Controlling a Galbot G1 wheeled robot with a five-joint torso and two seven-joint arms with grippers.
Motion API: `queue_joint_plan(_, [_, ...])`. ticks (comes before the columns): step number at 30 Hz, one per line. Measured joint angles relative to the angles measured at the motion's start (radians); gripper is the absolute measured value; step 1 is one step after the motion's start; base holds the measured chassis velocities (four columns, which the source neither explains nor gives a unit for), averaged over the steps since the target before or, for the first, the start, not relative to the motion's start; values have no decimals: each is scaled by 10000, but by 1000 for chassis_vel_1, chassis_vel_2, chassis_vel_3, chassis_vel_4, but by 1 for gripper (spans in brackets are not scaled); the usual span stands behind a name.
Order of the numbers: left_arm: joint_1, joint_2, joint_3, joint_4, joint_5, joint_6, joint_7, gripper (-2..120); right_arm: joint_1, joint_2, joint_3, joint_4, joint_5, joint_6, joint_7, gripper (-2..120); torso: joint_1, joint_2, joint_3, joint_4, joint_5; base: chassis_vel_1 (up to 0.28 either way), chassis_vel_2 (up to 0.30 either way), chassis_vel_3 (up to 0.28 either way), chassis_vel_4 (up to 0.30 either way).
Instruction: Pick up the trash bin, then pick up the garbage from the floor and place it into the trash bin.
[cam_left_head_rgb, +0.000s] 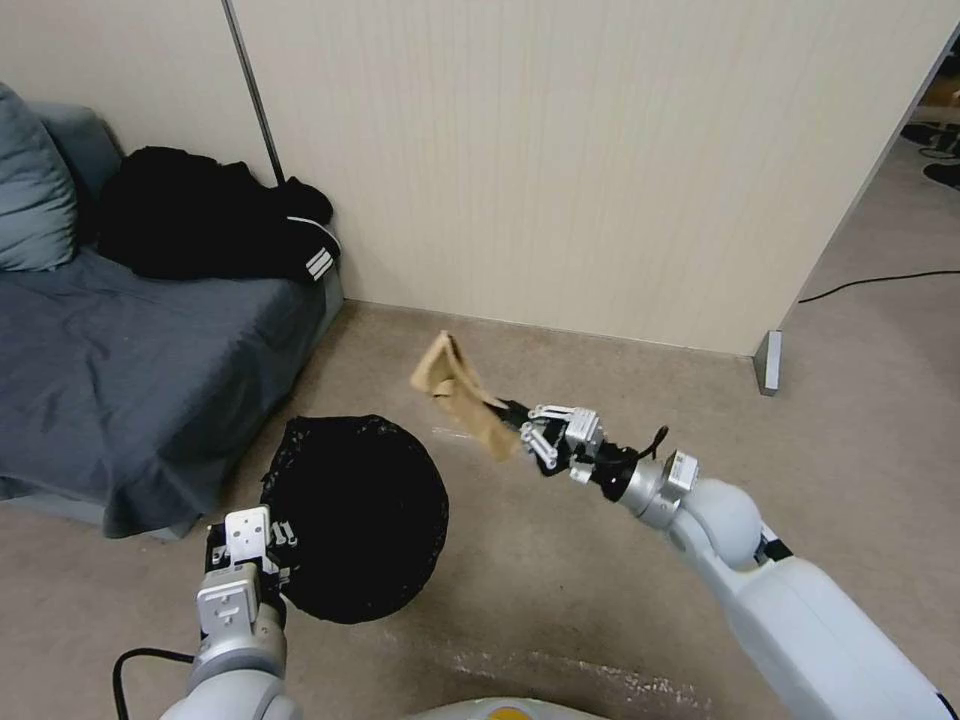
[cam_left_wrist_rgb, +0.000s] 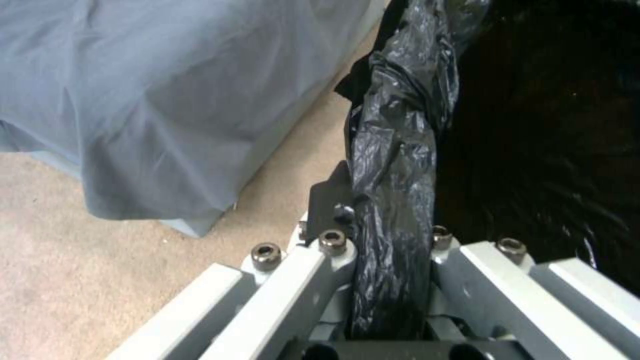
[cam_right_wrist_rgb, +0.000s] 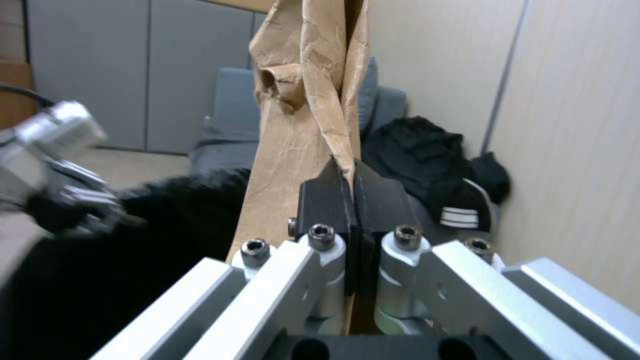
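Step in hand: we judge the bin already picked up and the first piece of garbage lifted off the floor, now on its way to the bin.

Left gripper (cam_left_head_rgb: 262, 548): we have it clamped on the bag-covered rim of the bin (cam_left_head_rgb: 360, 520); in the left wrist view a thick fold of black liner (cam_left_wrist_rgb: 393, 165) runs between its closed jaws. The bin hangs just ahead of this gripper, its dark mouth turned up toward us, beside the sofa (cam_left_head_rgb: 130, 350).

Right gripper (cam_left_head_rgb: 518, 418): we have it pinched shut on one edge of the paper bag (cam_left_head_rgb: 460, 390); the right wrist view shows the pads (cam_right_wrist_rgb: 327, 200) meeting on the brown paper (cam_right_wrist_rgb: 300, 100). The bag sticks out beyond the fingertips, crumpled, clear of the floor (cam_left_head_rgb: 600, 560). It sits off to the side of the bin's mouth, not yet over it.

Next move, as we judge it: carry the right gripper across until the bag is above the open mouth, keep the left gripper's hold steady, then release. The bag is long and light, so it may catch on the rim.
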Motion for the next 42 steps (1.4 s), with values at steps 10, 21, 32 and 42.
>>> queue_joint_plan(10, [-18,-33,86,-10,96,12,10,3,-348,-342,-1364,429,-547,-134,554,0,0,0,0,0,0,0,0,0,0])
queue_joint_plan(21, [9,-48,252,-24,206,10,24,3,110,-123,-2081,-284,-1339,-290,809,0,0,0,0,0,0,0,0,0,0])
queue_joint_plan(32, [96,-62,476,-104,337,-6,36,3,503,357,-2427,-785,-1884,-371,1130,28,0,0,0,1,0,0,0,0,0])
queue_joint_plan(42, [25,-86,546,-23,410,-24,41,3,582,511,-2559,-820,-1961,-496,1156,64,1,0,0,0,-1,0,0,0,0])
